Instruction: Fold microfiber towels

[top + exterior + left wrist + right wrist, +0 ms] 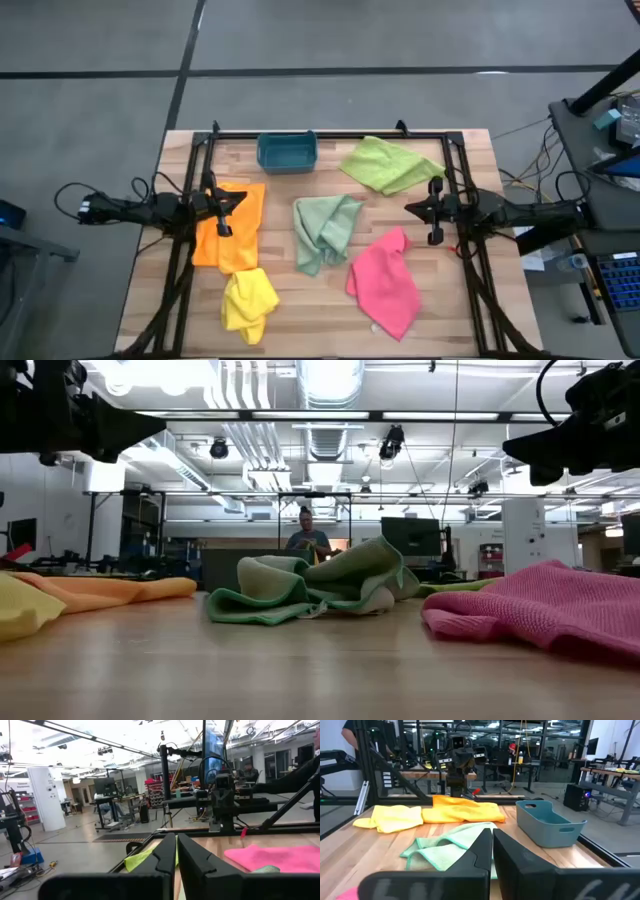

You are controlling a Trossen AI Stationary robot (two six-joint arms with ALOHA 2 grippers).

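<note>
Hovering above the wooden counter (470, 160), the left pincer (222, 208) and right pincer (434, 213) are both pressed together, holding nothing. Under the left one lies the orange towel (232, 232), with the yellow towel (248, 303) near it. Between the pincers sits the crumpled mint towel (323, 230) (soft, ridged folds). Near the right pincer lie the pink towel (386, 283) and lime towel (388, 165). A workshop room stretches behind.
</note>
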